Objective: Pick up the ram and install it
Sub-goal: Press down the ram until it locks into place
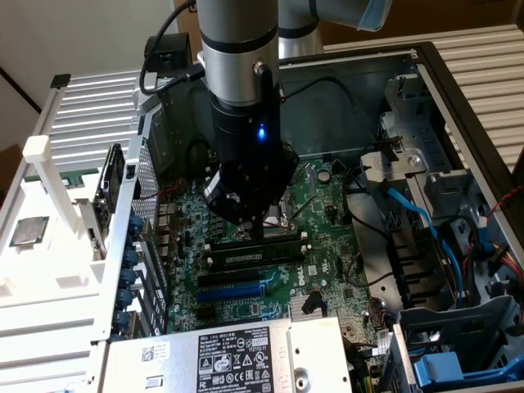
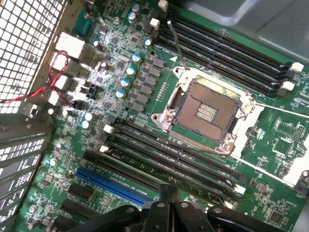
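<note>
My jaws [image 1: 264, 232] are clenched, tips pressed together with nothing visible between them. They hang low inside the open grey metal computer case [image 1: 426, 74], over the green motherboard [image 1: 327, 246].

The ram [image 1: 254, 254], a long narrow green circuit-board stick with dark chips, appears to stand in one of the long black plastic memory slots. In the exterior view it lies just at 6 o'clock of my tips, and the long blue expansion slot [image 1: 233, 291] lies further out at 6 o'clock. I cannot tell whether my tips touch it or whether it is fully seated.

Hazards, as I judge them:
- Off-centre pressure tilts the stick, so one end latch may stay open.
- Excess force flexes the board.
- A slip sends my tips towards the open square silver processor socket [image 2: 207, 111] close by, whose exposed contacts bend easily.
</note>
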### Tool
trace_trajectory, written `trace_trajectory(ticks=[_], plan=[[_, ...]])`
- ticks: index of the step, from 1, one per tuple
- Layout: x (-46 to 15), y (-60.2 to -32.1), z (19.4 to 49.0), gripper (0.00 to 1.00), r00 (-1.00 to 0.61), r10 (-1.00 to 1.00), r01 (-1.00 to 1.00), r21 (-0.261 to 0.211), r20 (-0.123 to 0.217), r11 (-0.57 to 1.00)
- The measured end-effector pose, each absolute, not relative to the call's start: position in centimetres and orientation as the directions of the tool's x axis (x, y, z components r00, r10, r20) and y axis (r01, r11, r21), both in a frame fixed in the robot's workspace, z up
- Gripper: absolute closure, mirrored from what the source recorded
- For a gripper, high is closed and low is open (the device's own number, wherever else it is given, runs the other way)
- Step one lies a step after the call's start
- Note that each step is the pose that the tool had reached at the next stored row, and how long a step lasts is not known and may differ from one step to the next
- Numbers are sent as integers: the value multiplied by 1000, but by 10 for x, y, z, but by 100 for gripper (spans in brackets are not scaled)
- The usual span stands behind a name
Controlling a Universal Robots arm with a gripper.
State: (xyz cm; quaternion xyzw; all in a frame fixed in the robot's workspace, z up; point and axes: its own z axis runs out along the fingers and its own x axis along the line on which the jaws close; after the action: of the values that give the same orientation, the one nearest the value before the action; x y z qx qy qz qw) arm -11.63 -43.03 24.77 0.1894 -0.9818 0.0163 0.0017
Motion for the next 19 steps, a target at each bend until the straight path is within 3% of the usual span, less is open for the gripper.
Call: trace_trajectory(ticks=[19], plan=[[-116, -430, 247, 90, -999, -34, -34, -31, 10, 999]])
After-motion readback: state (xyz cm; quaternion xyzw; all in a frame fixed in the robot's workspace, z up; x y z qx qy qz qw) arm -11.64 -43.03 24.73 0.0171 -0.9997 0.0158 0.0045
